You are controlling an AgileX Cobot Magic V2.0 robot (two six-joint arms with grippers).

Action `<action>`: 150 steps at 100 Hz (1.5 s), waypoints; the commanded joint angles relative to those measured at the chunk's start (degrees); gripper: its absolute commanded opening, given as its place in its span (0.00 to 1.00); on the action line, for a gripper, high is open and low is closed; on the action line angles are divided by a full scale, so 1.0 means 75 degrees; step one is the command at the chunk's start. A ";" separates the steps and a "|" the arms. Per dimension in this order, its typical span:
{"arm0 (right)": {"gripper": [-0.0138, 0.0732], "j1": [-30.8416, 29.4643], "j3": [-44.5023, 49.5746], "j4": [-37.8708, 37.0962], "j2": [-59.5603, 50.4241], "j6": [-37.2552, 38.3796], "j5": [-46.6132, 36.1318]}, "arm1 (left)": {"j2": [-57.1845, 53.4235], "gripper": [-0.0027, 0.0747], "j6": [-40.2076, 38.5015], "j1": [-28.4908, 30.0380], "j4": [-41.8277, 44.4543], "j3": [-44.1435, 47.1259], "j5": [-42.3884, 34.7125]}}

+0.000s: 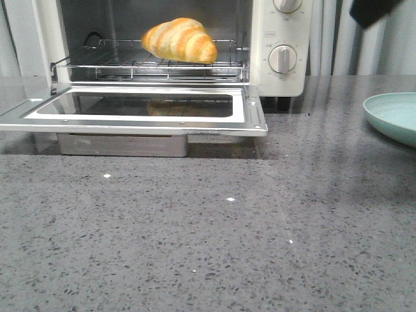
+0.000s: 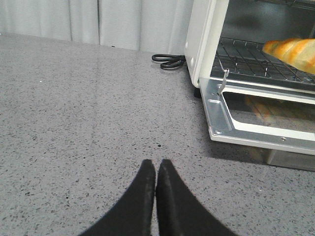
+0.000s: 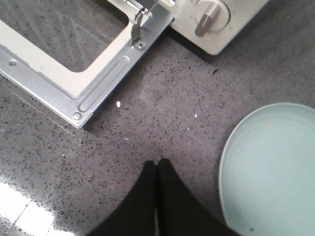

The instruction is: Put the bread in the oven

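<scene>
Left tool (image 2: 156, 169) and right tool (image 3: 156, 169) are both closed and empty above the worktop (image 1: 208, 247). Bread (image 1: 180, 40) rests on the rack inside the oven (image 1: 279, 39), door open.

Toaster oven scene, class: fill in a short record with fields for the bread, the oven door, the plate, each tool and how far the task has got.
bread: croissant-shaped roll lying on the wire rack inside the toaster oven
oven door: door folded fully down, flat over the countertop
plate: pale green plate, nothing on it, right of the oven
left tool: shut, holding nothing, above the countertop left of the oven
right tool: shut, holding nothing, above the countertop beside the plate
task state: bread is in the oven; door not closed
</scene>
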 commanded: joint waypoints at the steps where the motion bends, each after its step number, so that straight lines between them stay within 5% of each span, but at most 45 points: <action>1: 0.08 -0.0378 0.0377 0.0248 -0.0415 0.0012 -0.1103 | -0.0193 0.01 -0.0007 0.0009 -0.0062 -0.0209 -0.0601; 35: 0.08 -0.1288 0.2354 0.1386 -0.1061 0.0012 -0.3871 | -0.0193 0.01 -0.0007 0.0009 -0.0062 -0.0209 -0.0601; 67: 0.08 -0.2376 0.2642 0.1386 -0.2196 0.0012 -0.3997 | -0.0193 0.01 -0.0007 0.0009 -0.0062 -0.0209 -0.0601; 106: 0.08 -0.4705 0.5253 0.1831 -0.5361 0.0012 -0.5158 | -0.0193 0.01 -0.0007 0.0009 -0.0062 -0.0209 -0.0601; 150: 0.08 -0.5938 0.6561 0.1831 -0.7274 -0.0200 -0.5189 | -0.0193 0.01 -0.0007 0.0009 -0.0062 -0.0209 -0.0601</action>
